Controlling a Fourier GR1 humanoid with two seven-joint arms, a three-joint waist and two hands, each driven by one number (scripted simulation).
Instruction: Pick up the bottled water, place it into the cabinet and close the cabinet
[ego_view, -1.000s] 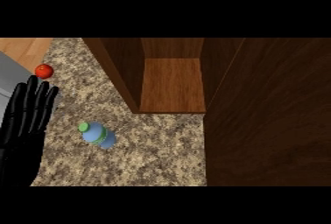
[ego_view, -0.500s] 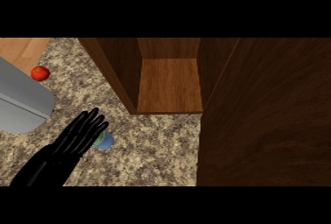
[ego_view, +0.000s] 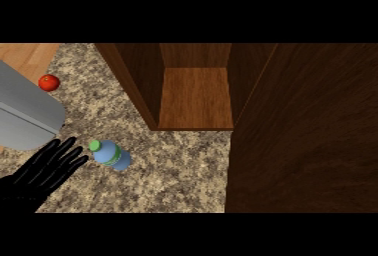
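Observation:
The bottled water (ego_view: 112, 155), pale blue with a green cap, is on the speckled counter (ego_view: 177, 170) in front of the cabinet. My left hand (ego_view: 46, 172) comes in from the lower left, open with straight spread fingers. Its fingertips (ego_view: 76, 150) are just left of the cap, and I cannot tell whether they touch it. The wooden cabinet (ego_view: 196, 97) stands open just beyond the bottle, its bare shelf showing. Its dark door (ego_view: 303, 135) is swung out and fills the right side. My right hand is out of view.
A red round fruit (ego_view: 49, 82) lies at the far left on the counter. A large grey rounded shape (ego_view: 22, 115) juts in from the left edge, just above my hand. The cabinet's left wall (ego_view: 133, 85) stands beyond the bottle.
My left hand swung in from the left edge over the bottle, then drew back left and down, uncovering it. The grey shape at the left has come further into view.

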